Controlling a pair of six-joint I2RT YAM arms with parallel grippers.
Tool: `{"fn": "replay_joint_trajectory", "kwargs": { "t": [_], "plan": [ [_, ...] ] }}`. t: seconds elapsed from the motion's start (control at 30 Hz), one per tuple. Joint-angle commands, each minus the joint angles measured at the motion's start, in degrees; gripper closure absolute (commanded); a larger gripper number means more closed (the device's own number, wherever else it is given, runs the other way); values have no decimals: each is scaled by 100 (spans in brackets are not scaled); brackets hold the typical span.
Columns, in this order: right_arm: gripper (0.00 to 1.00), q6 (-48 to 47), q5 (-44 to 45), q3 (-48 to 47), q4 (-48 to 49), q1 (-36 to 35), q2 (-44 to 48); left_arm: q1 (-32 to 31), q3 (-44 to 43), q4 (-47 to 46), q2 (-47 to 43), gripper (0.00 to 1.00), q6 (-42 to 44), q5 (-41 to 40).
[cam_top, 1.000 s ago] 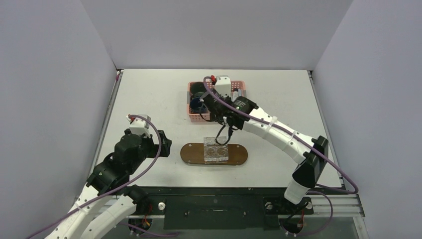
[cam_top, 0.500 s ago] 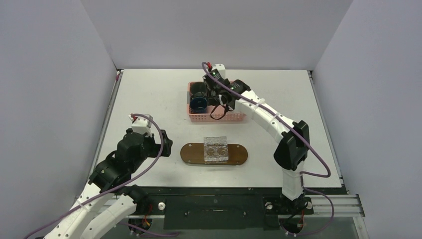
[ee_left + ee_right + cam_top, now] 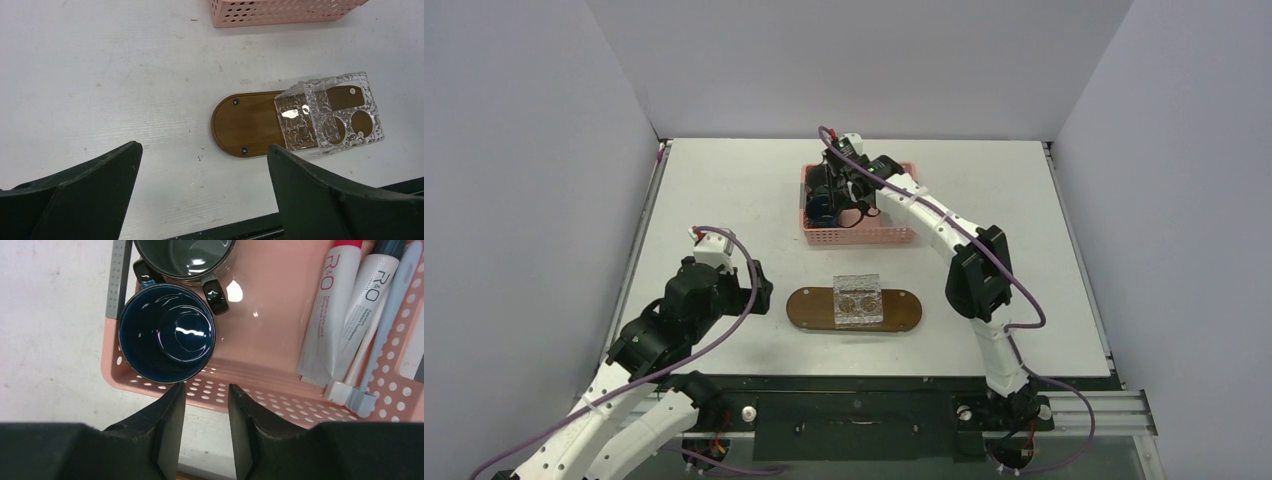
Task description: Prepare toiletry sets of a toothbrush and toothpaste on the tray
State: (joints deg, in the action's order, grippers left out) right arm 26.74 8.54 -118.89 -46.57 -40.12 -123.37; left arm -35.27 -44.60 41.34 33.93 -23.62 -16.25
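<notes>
Now, I look first at the pink basket [image 3: 280, 400], which stands on the far half of the tabletop [image 3: 100, 75]. In its left part there are two mugs touching each other: a dark blue mug [image 3: 167, 335] in the near left corner, open side up, and a dark grey mug [image 3: 182, 255] just behind it, cut by the edge of the right wrist view. In its right part two white toothpaste tubes lie side by side, one with a red cap [image 3: 327, 310] and one with a dark cap [image 3: 367, 305]. Against them on the right lies a light blue toothbrush [image 3: 395, 315], and the head of a white toothbrush [image 3: 341, 390] shows at the near wall. The right end effector [image 3: 206, 405] hangs over the near wall of the basket, just beside the blue mug; its fingers stand a narrow gap apart and I see nothing between them. The tray [image 3: 245, 122], a brown oval board, lies on the tabletop nearer to the arm bases, well apart from the basket. The only thing on it is a clear textured holder [image 3: 330, 117] with two round holes in its top. The left end effector [image 3: 203, 150] is spread wide, holds nothing, and is above bare tabletop to the left of the tray.
</notes>
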Motion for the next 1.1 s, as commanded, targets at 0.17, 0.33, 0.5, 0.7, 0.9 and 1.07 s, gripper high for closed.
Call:
{"fn": "replay_joint_trajectory", "kwargs": {
  "t": [0.17, 0.33, 0.5, 0.7, 0.9, 1.07],
  "plan": [
    [65, 206, 17, -700, 78, 90, -541, 37, -18, -162, -18, 4, 59, 46],
    [65, 299, 95, -856, 78, 135, -791, 39, -8, -167, -24, 4, 59, 36],
    [65, 318, 156, -1011, 78, 189, -1072, 38, -5, -156, -42, 4, 60, 26],
    [66, 381, 91, -1219, 78, 269, -1317, 39, -5, -151, -51, 4, 51, -7],
    [72, 375, 21, -1355, 77, 301, -1499, 40, -9, -144, -53, 4, 50, -24],
    [81, 380, -58, -1411, 69, 331, -1562, 44, -17, -142, -46, 4, 50, -26]
  ]
}}
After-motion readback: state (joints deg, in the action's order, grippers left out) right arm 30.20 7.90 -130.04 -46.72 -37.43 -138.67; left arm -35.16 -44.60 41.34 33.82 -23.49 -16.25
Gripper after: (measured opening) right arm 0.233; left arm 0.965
